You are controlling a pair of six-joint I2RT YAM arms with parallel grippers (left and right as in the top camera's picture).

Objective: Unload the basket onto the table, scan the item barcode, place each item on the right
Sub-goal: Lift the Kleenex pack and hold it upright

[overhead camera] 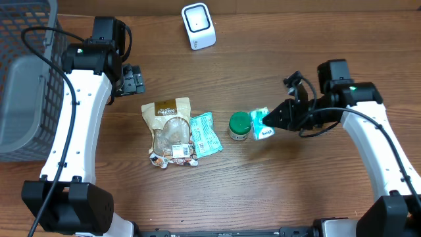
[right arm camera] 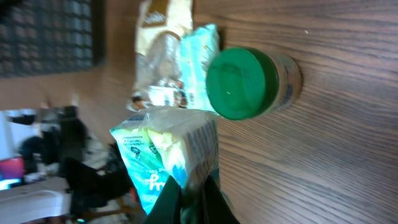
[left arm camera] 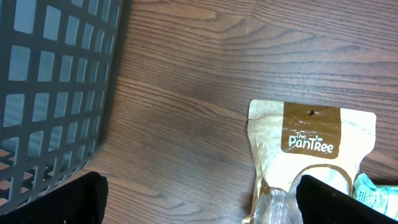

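Pinched tight in the right gripper (right arm camera: 189, 202), hard up against the right wrist lens: a crinkled packet (right arm camera: 166, 149) in white, teal and yellow, caught by one end between closed dark fingers. Just beyond it, a jar (right arm camera: 249, 84) with a green lid, upright on the wood, at the packet's left edge when seen from overhead; touching or a hair apart, cannot tell, nor whether the packet hangs clear of the surface. Underneath everything, a brown wood-grain table (overhead camera: 276, 191), matte and bare of cloth. Left of the jar, a teal sachet (overhead camera: 206, 133) lying flat, its left side tucked under or against a tan pouch (overhead camera: 171, 125) with a clear window and a printed label near its bottom. At the far edge, well apart from the packet, a small white scanner (overhead camera: 198, 26) with a dark-edged pale square face. Along the left side, a dark grey mesh basket (overhead camera: 23, 85). Past the table edge in the right wrist view, only blurred clutter, too vague to name. Left arm: up from its base at the near left corner, white link running along the basket, wrist at the far left, left gripper (overhead camera: 133, 80) spread wide over bare wood near the pouch's top, holding nothing. Right arm: up from the near right corner, elbow high at the right, forearm stretched leftward toward the middle of the table.
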